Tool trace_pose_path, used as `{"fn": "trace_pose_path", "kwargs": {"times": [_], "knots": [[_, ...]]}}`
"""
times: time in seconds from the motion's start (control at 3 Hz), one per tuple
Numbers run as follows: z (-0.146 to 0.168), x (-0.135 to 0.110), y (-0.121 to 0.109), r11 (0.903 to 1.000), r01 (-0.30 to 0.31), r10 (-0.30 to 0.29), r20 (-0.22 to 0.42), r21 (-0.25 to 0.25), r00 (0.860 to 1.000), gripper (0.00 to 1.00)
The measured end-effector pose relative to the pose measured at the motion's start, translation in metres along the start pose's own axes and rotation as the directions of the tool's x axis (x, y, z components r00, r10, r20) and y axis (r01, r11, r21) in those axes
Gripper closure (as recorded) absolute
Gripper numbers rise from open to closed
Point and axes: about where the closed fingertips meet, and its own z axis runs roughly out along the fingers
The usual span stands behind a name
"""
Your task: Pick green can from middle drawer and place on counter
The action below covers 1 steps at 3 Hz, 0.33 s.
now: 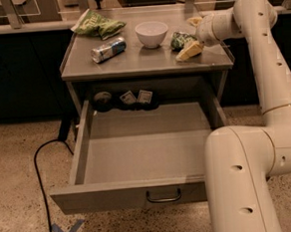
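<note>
While the middle drawer stands pulled out below with no can showing in it, the green can is already up at the counter, toward its right rear part and just right of the white bowl. The gripper is right at the can, reaching in from the right on the end of the white arm. It has let go of the can. The can rests on the metal.

By my reading the task is at its last step, and that step is where the risk lies. If the released can is not steady on the surface, the dented body may tip, roll into the bowl, or run toward the counter's right edge, which is near. If the gripper pulls away sideways instead of straight back, it could drag the can along and knock it over. A fall on that side might end in the open drawer or on the floor.

The silver-white can, lying on its side, and the green snack bag are well apart to the left and look to be out of harm's way.
</note>
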Motion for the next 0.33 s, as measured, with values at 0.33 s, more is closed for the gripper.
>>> {"fn": "trace_pose_path", "kwargs": {"times": [0.33], "knots": [[0.0, 0.0, 0.0, 1.0, 0.0, 0.0, 0.0, 0.0, 1.0, 0.0]]}}
